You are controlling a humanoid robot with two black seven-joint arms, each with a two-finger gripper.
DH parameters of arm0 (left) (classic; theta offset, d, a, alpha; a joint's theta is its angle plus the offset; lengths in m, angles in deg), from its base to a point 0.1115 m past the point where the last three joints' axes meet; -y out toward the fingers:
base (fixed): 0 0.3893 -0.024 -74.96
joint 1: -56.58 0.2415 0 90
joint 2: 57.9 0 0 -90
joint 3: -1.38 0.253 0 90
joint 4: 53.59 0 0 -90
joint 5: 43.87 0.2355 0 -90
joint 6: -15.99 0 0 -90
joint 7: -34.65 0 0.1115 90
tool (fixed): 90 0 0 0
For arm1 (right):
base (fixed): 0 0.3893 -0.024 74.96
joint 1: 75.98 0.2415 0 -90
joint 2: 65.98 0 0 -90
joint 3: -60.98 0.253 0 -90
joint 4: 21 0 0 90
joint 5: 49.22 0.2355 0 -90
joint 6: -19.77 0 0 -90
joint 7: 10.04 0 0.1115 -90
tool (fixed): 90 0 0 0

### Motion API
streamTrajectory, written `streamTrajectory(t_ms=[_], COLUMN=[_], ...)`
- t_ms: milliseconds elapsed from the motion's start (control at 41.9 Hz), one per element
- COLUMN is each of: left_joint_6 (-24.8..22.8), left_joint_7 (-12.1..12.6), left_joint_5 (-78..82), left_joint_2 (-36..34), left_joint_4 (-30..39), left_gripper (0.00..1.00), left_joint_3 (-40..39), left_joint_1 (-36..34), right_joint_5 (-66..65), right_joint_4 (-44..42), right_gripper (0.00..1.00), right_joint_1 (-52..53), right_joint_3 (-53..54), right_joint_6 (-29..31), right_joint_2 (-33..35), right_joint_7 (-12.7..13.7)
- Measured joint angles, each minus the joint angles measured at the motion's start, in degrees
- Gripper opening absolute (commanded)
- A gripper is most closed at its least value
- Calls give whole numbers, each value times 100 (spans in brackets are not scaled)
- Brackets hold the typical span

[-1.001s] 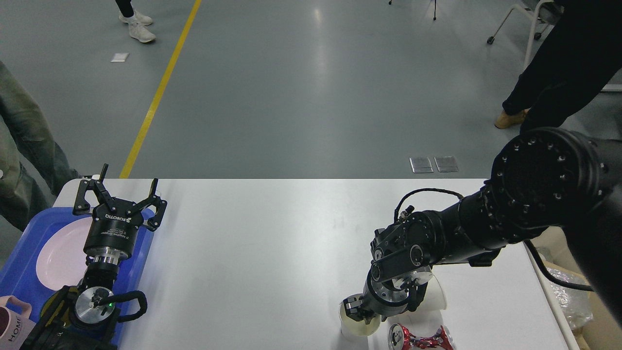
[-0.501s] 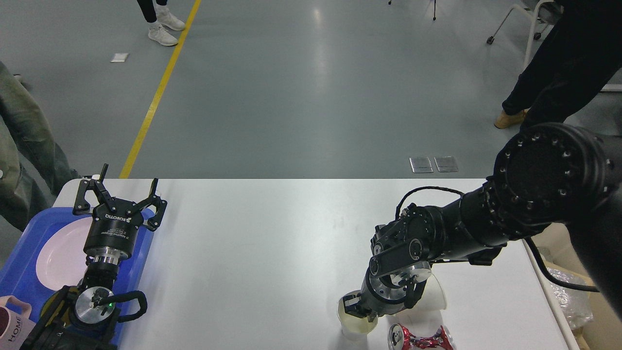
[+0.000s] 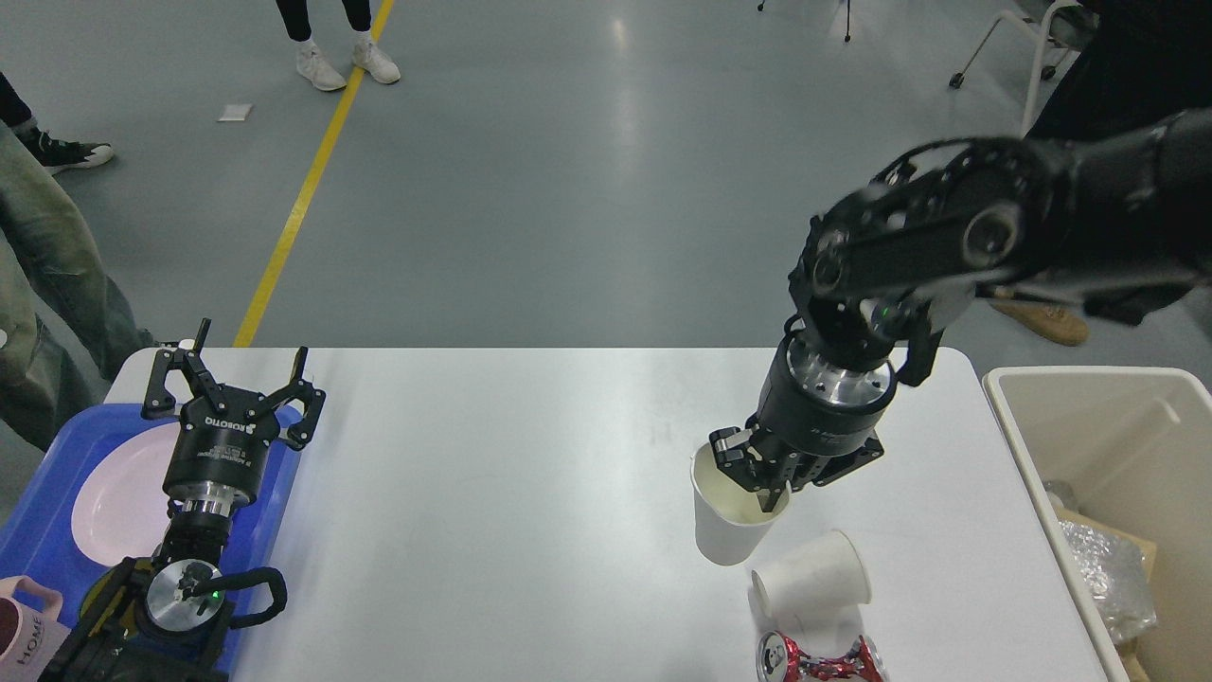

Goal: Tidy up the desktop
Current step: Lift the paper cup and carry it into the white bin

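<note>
The right gripper [image 3: 762,474] points down over the surface [image 3: 492,493], its jaws clamped on the rim of a white cup [image 3: 729,516]; one finger reaches inside the cup mouth, the other sits outside the wall. The cup hangs upright from the jaws, its base well clear of the surface. Just below and to the right of these jaws a second white cup [image 3: 814,583] lies on its side, and beyond it, at the near edge, lies a crushed red can [image 3: 819,658]. Right of the jaws, past the surface edge, stands a beige bin [image 3: 1089,417].

The left gripper [image 3: 232,384] points away from the head with its jaws spread wide and holding nothing. Under and behind these jaws a blue tray [image 3: 38,511] carries a pale pink plate [image 3: 118,493]; a pink mug [image 3: 24,630] shows at the near left corner. The white surface stretches between the two sets of jaws, bare in its middle.
</note>
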Motion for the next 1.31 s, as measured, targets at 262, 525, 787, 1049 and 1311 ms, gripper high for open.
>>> streamTrajectory(t_ms=[262,525,787,1049,1311], left_joint_6=[0,0,0,0,0], left_joint_7=[0,0,0,0,0], left_joint_5=[0,0,0,0,-1], left_joint_2=[0,0,0,0,0], left_joint_4=[0,0,0,0,0], left_gripper=[97,97,97,97,97], left_joint_3=[0,0,0,0,0], left_joint_1=[-2,-4,-1,2,3], right_joint_5=[0,0,9,-87,-346], right_joint_4=[377,420,165,-940,-2303], right_gripper=[0,0,0,0,0], right_joint_1=[1750,1745,1332,66,-1568], right_joint_3=[-584,-889,-2318,-2972,-2600], right_joint_6=[539,437,-237,-573,-1029], right_joint_2=[618,618,1047,2248,3129], right_joint_7=[-34,-39,-50,-51,-57])
